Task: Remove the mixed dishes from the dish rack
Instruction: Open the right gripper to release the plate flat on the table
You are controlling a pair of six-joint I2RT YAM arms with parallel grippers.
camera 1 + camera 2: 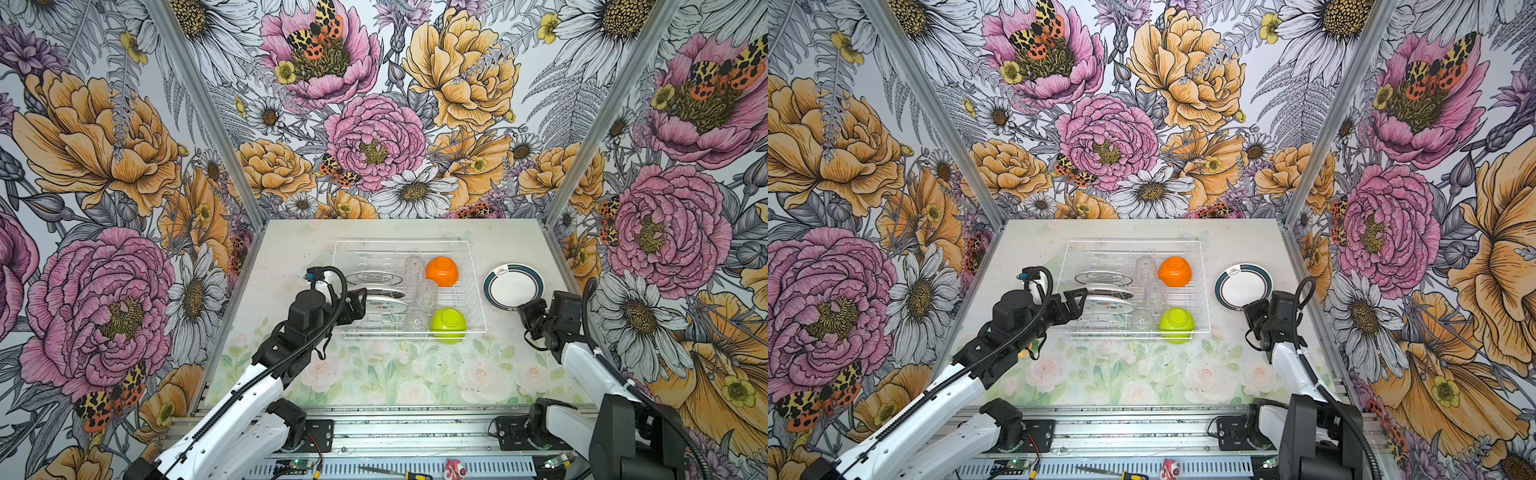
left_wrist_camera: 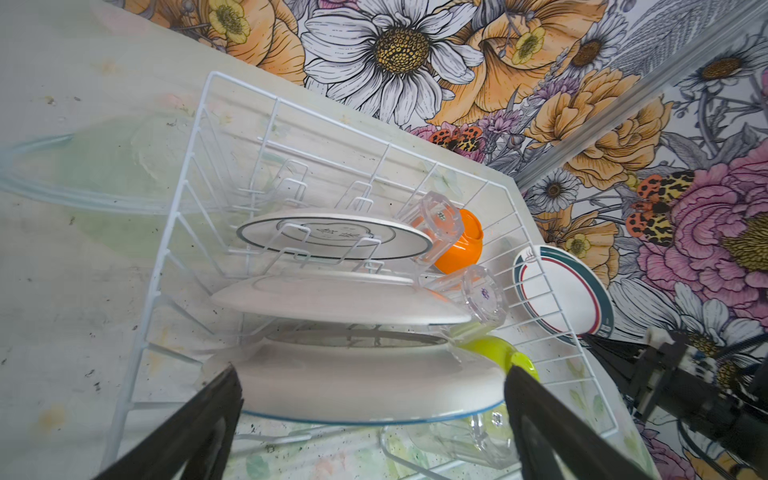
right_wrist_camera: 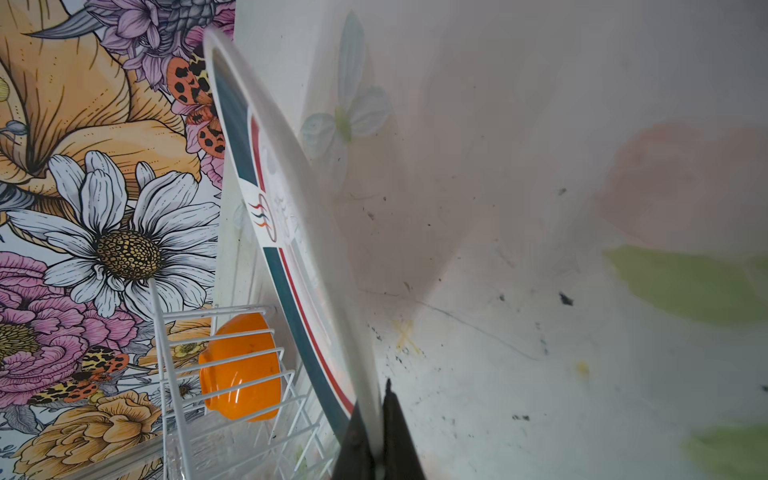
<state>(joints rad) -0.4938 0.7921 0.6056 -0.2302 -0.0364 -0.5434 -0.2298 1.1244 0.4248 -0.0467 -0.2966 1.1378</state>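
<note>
By my reading the job is at an early stage: 1 piece is out of the dish rack (image 1: 399, 241) and 8 are left in it.

The piece that is out, a striped plate (image 1: 513, 286), sits face up on the right side of the desk (image 1: 374, 374), just beside the rack. The right hand (image 1: 524, 311) has its fingers pressed together on the plate's near rim, pinching it. I cannot tell whether the plate rests fully on the desk or is partly lifted.

The left hand (image 1: 360, 305) is spread wide at the rack's left edge. In the left wrist view the nearest standing plate (image 2: 365, 374) shows between its open fingers, with no contact visible.

Inside the rack, a green bowl (image 1: 448, 325) lies upside down at the near right. The 3 clear cups (image 1: 426, 293) run near to far down the middle. The 3 standing plates (image 1: 384, 294) sit on edge in the left part. An orange bowl (image 1: 441, 271) lies upside down at the far right.

A screwdriver (image 1: 411, 473) lies on the metal rail (image 1: 415, 436) at the near edge, well apart from the work. Closer in, the rack's wire side and its prongs (image 2: 293, 178) hem in the standing plates. The cups lie right beside those plates, so a plate drawn out carelessly could knock them. Flowered walls (image 1: 374, 124) close off the left, right and far sides.
</note>
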